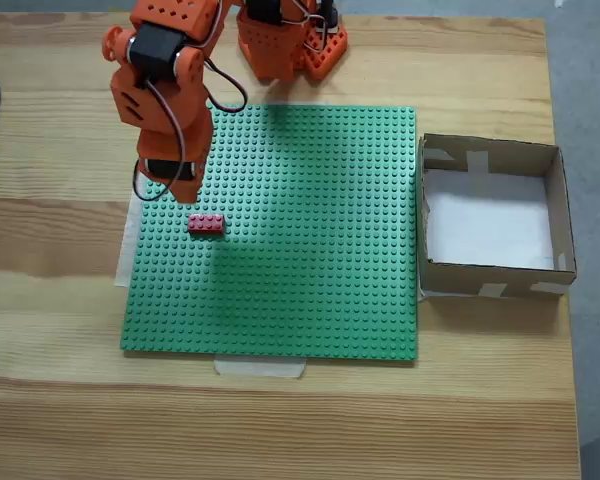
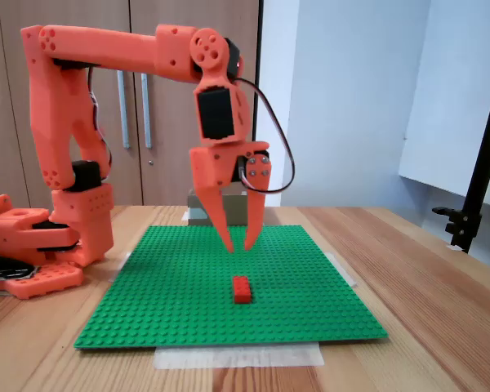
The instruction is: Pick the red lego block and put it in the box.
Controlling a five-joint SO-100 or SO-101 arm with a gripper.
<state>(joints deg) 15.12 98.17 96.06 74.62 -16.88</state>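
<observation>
The red lego block [image 1: 205, 224] lies on the left part of the green baseplate [image 1: 310, 250], its long side across the picture. In the side fixed view the same red lego block [image 2: 242, 289] sits just below and slightly in front of my gripper [image 2: 238, 244]. The gripper hangs pointing straight down above the plate, open, its tips a small way apart with nothing between them. From above, my orange arm [image 1: 160, 100] covers the fingers, and the block lies just past its lower end. The box [image 1: 490, 215] stands off the plate's right edge with nothing on its white floor.
The arm's orange base [image 1: 290, 40] sits at the table's far edge above the plate. Pale tape [image 1: 260, 367] holds the plate to the wooden table [image 1: 280, 430]. In the side view a black stand [image 2: 474, 196] rises at the right and the box [image 2: 198, 214] peeks out behind the gripper.
</observation>
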